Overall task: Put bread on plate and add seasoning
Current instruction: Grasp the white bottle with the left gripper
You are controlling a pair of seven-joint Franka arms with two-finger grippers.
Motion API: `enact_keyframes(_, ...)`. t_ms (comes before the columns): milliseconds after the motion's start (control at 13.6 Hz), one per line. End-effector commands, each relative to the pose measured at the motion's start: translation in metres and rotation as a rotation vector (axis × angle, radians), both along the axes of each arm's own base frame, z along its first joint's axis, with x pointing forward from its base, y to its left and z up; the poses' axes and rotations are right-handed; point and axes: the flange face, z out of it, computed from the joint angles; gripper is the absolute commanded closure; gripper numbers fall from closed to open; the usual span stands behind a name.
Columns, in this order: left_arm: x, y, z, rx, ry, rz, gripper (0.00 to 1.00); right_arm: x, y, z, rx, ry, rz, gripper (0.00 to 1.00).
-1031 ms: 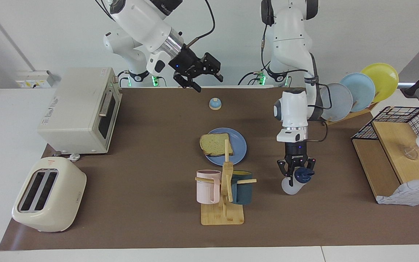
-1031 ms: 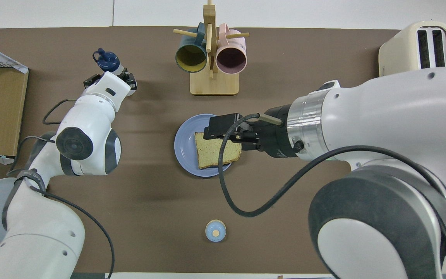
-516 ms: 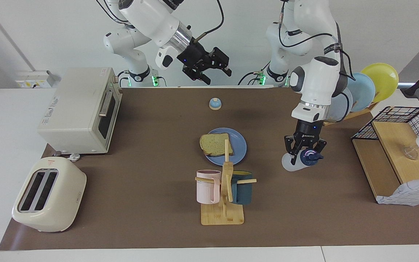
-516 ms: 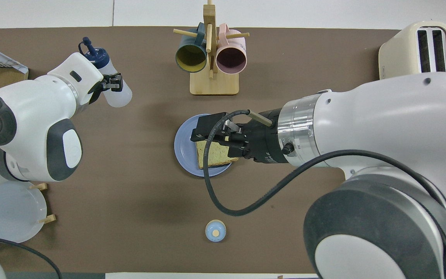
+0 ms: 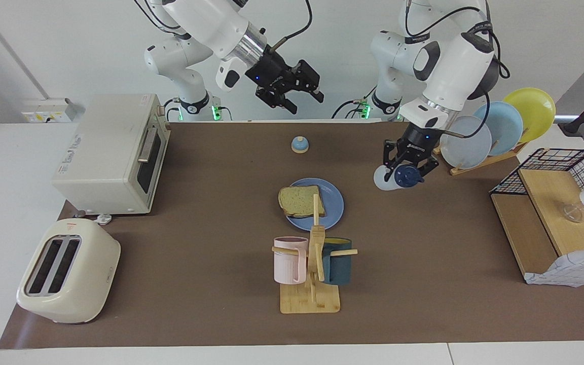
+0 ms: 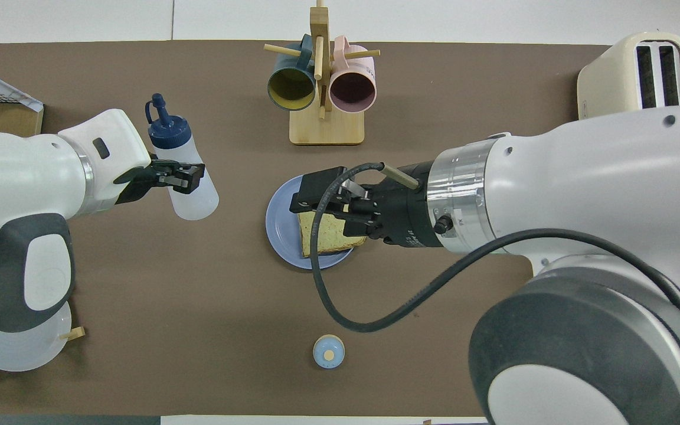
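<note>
Seasoning (image 5: 391,177) is gripped across its pale body by the left gripper (image 5: 406,165) and held tilted in the air over bare mat beside the plate (image 5: 333,200), toward the left arm's end of the table. Its navy cap points away from the robots. Bread (image 5: 300,201) is seen lying on the plate. The right gripper (image 5: 292,96), fingers apart and holding nothing, is raised high above the bread.

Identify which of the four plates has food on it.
The medium-blue plate lying flat mid-table, carrying the bread; the grey-blue, light-blue and yellow plates stand upright and bare in the wooden rack.
</note>
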Motion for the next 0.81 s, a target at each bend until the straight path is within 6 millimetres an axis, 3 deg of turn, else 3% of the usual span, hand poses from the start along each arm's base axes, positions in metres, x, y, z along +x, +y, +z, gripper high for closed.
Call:
enact_keyframes(0, -0.024, -0.011, 0.02, 0.017, 0.039, -0.17, 0.98, 0.0, -0.001, 0.001, 0.004, 0.001, -0.012, 0.15)
enact_keyframes(147, -0.037, -0.008, 0.03, 0.017, 0.073, -0.325, 0.99, 0.0, -0.001, 0.003, 0.008, -0.005, -0.016, 0.2)
enact_keyframes(442, -0.049, -0.008, 0.038, 0.038, 0.074, -0.536, 1.0, 0.001, -0.001, 0.002, 0.008, -0.006, -0.022, 0.21)
enact_keyframes(589, -0.06, -0.027, 0.039, 0.043, 0.082, -0.595, 1.0, 0.003, 0.0, 0.005, 0.018, -0.02, -0.045, 0.21)
enact_keyframes(737, -0.067, -0.037, 0.04, 0.052, 0.085, -0.642, 0.99, -0.004, 0.015, 0.006, 0.028, -0.028, -0.046, 0.21)
